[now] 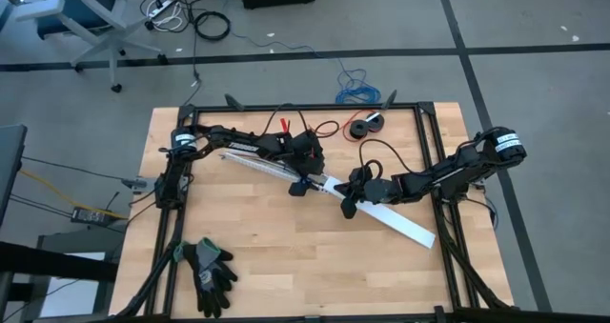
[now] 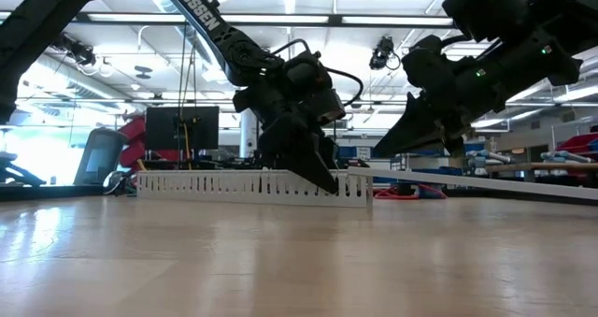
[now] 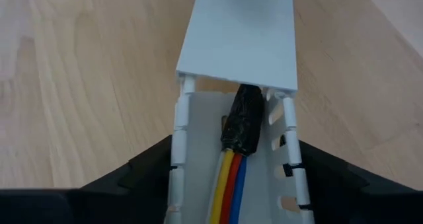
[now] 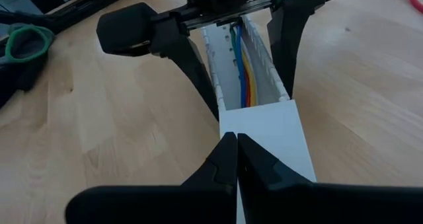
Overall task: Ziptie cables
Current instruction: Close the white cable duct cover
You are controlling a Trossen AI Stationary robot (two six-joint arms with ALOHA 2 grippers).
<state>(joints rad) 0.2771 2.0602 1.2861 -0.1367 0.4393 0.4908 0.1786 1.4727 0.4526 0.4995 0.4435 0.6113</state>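
Observation:
A white slotted cable duct point(image 1: 255, 163) lies slantwise on the table, and a white cover point(image 1: 400, 222) overlaps its right end and mostly sticks out past it. The cables point(image 3: 230, 181), yellow, red and blue among them, lie inside the open channel. Their dark end point(image 3: 243, 121) reaches just under the cover's edge point(image 3: 238, 82). My left gripper point(image 1: 303, 182) stands over the duct at that edge, one finger on each side. My right gripper point(image 1: 349, 205) is shut, its tips just above the cover point(image 4: 264, 128) close to the same edge. My left gripper point(image 3: 232, 151) has the duct between its two fingers, one against each slotted side wall point(image 3: 178, 141), beside the cover's edge. It comes from above, fingers across the duct. The duct lies flat on the table. My right gripper point(image 4: 236, 139) holds its shut fingertips just above the cover's top face point(image 4: 254, 121), near the end towards the left gripper, slanting down from the table's right.
A pair of black and green gloves point(image 1: 210, 272) lies near the table's near left corner. A red wire with a black round spool point(image 1: 366, 125) sits by the far edge. A thin blue wire coil point(image 1: 355, 87) lies on the floor beyond it. Bare wood lies toward the near edge.

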